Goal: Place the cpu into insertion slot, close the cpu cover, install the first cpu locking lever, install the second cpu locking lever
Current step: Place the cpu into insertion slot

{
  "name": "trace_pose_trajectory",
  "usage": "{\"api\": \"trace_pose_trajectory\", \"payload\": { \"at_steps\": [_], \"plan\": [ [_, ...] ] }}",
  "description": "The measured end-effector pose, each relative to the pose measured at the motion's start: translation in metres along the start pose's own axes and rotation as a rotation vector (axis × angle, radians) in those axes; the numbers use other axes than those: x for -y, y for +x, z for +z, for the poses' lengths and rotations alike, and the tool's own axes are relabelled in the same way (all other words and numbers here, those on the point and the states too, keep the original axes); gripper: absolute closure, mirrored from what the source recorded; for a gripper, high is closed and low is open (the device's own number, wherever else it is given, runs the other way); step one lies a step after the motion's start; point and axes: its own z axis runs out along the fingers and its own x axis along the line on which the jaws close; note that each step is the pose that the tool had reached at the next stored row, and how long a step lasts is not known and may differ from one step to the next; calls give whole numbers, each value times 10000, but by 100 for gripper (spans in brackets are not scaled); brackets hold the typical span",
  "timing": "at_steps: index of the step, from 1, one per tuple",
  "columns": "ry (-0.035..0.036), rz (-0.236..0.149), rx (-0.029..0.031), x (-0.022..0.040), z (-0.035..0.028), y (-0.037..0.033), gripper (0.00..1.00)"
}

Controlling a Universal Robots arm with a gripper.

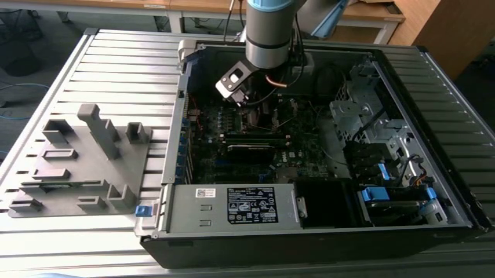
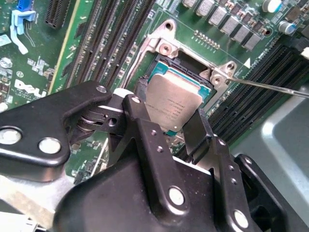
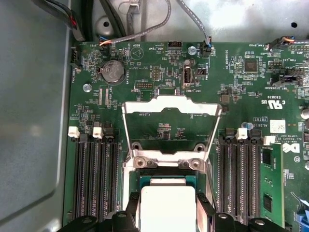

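While its two black fingers (image 2: 145, 130) press against opposite edges of the cpu (image 2: 175, 99), the tool (image 2: 168, 104) is clamped on that chip and holds it, silver face up, right over the insertion slot (image 2: 182, 64); whether the chip sits fully down in the socket I cannot tell. Both wrist views show the chip between the fingertips, with the slot's dark rim and silvery frame showing around it. Just beyond the slot the cpu cover (image 3: 145, 106) stands swung up on its hinge, and the green motherboard (image 3: 241, 96) shows through its square window, so the socket lies uncovered. A locking lever (image 2: 270, 87), a thin bright wire, runs out from one corner of the socket frame across the neighbouring memory slots (image 3: 94, 179). These long black slots lie on both sides of the socket, and a round coin battery (image 3: 112, 71) sits farther off, beyond the cover. In the exterior view the arm (image 1: 267, 35) reaches straight down into the open computer case (image 1: 174, 145), which lies on its side on a grey slatted bench (image 1: 124, 63). Beside the case, on the exterior view's left, a grey parts fixture (image 1: 77, 168) with upright posts and pockets rests on the bench.
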Motion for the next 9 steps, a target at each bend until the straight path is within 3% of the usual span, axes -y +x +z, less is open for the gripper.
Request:
{"api": "trace_pose_trajectory", "payload": {
  "at_steps": [9],
  "plan": [
    [-4,37,-1,2,33,1,46]
  ]
}}
